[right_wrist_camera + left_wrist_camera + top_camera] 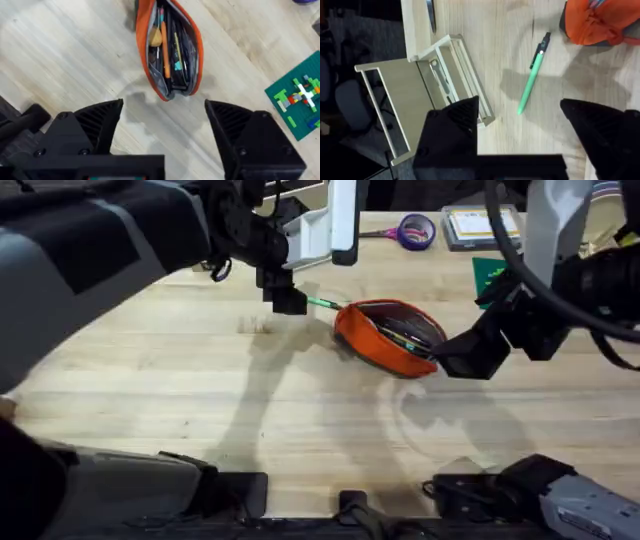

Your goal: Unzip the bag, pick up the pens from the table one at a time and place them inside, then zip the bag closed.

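Lying flat on the table [200, 400], a thin green pen [532, 75] with a darker end, seen in the left wrist view between and a little beyond the two black fingers of the left gripper [535, 130], not touching either one. Spread wide, those fingers [455, 125], gripping nothing. In the overhead view, hanging just left of the pen [322, 303], near the upper middle of the frame, with the pen's far end close beside the orange bag [390, 335]. Sitting right of the middle, the bag, unzipped and gaping, soft and long, orange outside with a grey lining. Packed inside, seen in the right wrist view: several stick-like pens [167, 45], some orange, some dark, one with a bit of teal. Hovering near the bag's right end in the overhead view, the right gripper [478, 350], its chunky black fingers [95, 125] parted wide with the bag's end [170, 50] lying in front of the gap, untouched. Pale wood with plank grain, smooth and flat. Standing beside the left gripper, a cream open box with compartments. Resting at the right edge of the right wrist view, a green block plate [297, 97] with small coloured bricks.
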Motion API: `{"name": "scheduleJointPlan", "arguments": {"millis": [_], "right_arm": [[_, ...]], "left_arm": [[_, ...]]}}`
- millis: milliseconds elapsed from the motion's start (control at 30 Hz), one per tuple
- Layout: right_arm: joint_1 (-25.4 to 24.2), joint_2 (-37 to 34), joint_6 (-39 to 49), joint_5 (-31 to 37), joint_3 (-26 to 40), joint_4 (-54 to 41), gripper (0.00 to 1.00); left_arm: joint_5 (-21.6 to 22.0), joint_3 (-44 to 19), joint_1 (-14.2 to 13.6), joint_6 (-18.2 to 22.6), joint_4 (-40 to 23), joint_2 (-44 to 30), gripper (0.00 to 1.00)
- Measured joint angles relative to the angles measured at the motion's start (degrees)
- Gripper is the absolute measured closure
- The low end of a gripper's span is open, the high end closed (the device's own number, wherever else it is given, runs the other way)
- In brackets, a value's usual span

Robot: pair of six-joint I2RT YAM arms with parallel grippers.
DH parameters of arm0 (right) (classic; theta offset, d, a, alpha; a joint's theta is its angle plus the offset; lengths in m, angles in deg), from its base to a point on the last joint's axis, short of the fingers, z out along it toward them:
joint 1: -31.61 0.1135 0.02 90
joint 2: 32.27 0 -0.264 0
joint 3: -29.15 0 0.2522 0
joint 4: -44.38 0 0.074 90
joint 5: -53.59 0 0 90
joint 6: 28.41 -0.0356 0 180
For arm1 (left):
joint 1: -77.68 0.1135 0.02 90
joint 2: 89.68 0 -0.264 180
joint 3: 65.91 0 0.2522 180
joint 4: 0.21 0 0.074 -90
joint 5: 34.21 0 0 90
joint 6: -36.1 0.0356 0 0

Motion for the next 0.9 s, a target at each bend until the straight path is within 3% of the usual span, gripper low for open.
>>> {"name": "scheduleJointPlan", "arguments": {"millis": [500, 667, 900], "right_arm": [[0.0, 0.0, 0.0, 0.0, 0.0, 0.2, 0.003], [0.0, 0.0, 0.0, 0.0, 0.0, 0.5, 0.003], [0.0, 0.0, 0.0, 0.0, 0.0, 0.5, 0.003]], "left_arm": [[0.9, -0.9, -0.3, 0.6, -0.1, 0.0, 0.01], [1.2, -6.7, -1.3, 0.2, -6.3, -1.3, 0.009], [1.5, -17.4, -1.7, 0.0, -16.2, -10.1, 0.009]]}}
